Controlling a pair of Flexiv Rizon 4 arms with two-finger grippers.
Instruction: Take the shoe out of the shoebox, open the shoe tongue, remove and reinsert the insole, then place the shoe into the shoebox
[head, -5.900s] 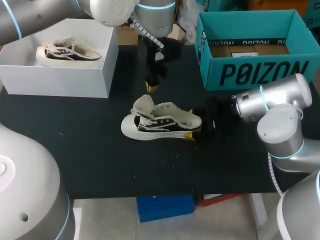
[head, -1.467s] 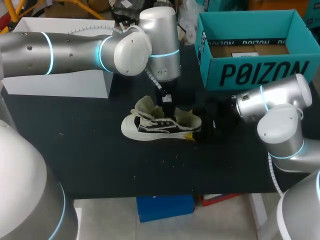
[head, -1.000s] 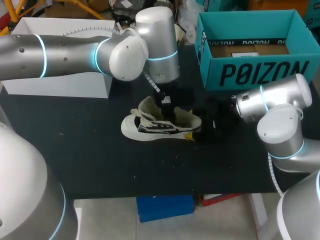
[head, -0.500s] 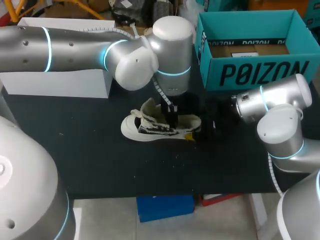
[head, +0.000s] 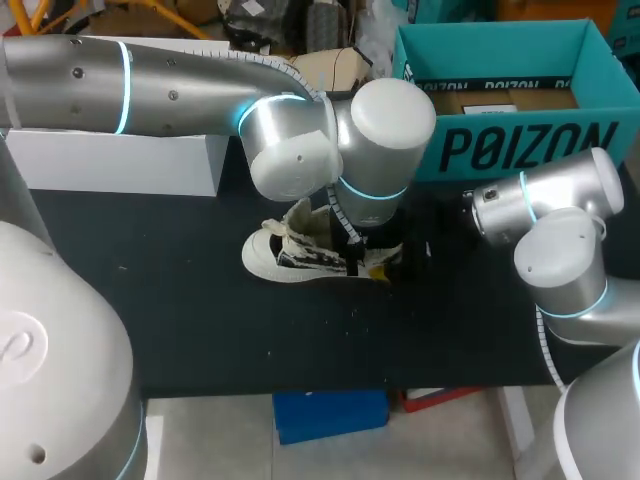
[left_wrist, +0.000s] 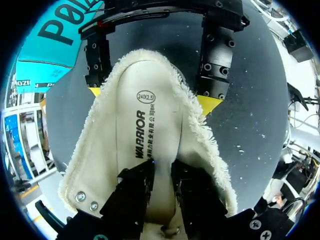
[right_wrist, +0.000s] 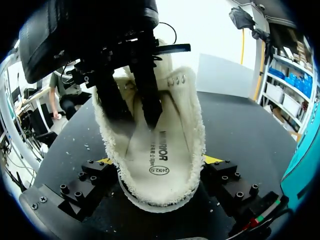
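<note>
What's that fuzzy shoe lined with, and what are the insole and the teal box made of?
The shoe lining looks like cream fleece or faux shearling: shaggy, tufted edge. The insole seems smooth, matte foam or fabric, with flat printed marks. The teal box looks like matte cardboard: thin, folded walls.
</note>
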